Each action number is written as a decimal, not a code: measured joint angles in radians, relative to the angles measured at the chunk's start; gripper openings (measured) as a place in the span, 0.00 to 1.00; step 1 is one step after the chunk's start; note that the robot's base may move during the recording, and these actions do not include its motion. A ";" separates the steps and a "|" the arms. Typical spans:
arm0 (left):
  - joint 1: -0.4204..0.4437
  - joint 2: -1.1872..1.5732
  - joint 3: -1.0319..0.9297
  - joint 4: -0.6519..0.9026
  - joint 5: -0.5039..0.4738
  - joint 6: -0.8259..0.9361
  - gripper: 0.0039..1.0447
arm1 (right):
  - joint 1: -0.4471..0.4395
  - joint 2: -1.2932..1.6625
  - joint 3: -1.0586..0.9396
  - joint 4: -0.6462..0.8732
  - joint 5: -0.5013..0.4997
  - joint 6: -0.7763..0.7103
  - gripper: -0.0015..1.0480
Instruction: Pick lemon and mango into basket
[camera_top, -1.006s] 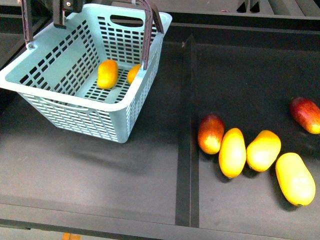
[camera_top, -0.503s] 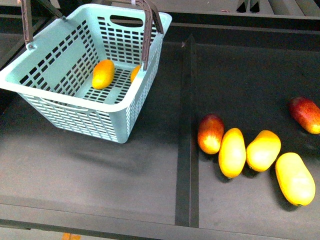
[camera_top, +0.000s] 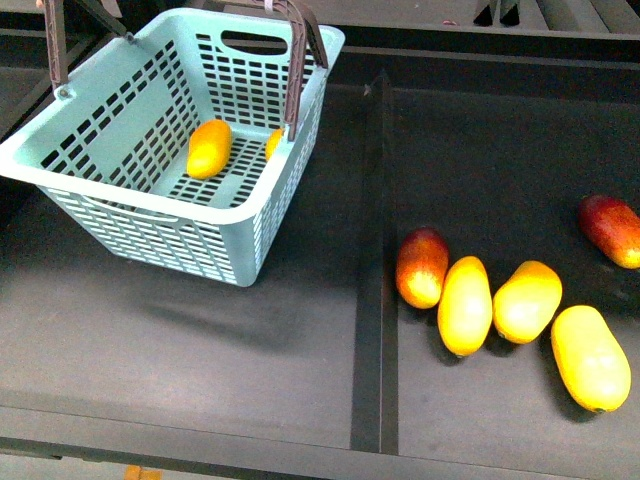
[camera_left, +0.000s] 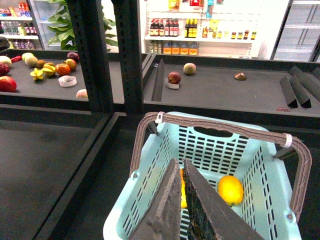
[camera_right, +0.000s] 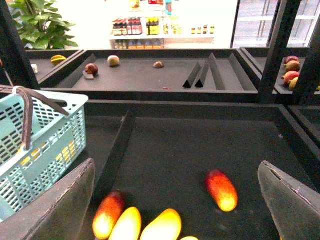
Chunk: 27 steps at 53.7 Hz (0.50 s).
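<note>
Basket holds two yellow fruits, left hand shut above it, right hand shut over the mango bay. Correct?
Not quite: the right hand is open, fingers wide apart in the right wrist view. The basket does hold two yellow fruits, and the left hand is shut above it.

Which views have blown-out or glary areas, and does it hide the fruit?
Both wrist views: the store shelving behind is overexposed, while the basket stays clear. Front view: even light, soft shadows; the loose mangoes' skins show only mild highlights, and their outlines stay sharp.
</note>
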 joint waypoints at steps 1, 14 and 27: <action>0.004 -0.020 -0.020 0.002 0.003 0.000 0.03 | 0.000 0.000 0.000 0.000 0.000 0.000 0.92; 0.074 -0.185 -0.158 -0.021 0.069 0.008 0.03 | 0.000 0.000 0.000 0.000 0.000 0.000 0.92; 0.075 -0.374 -0.252 -0.119 0.074 0.008 0.03 | 0.000 0.000 0.000 0.000 0.000 0.000 0.92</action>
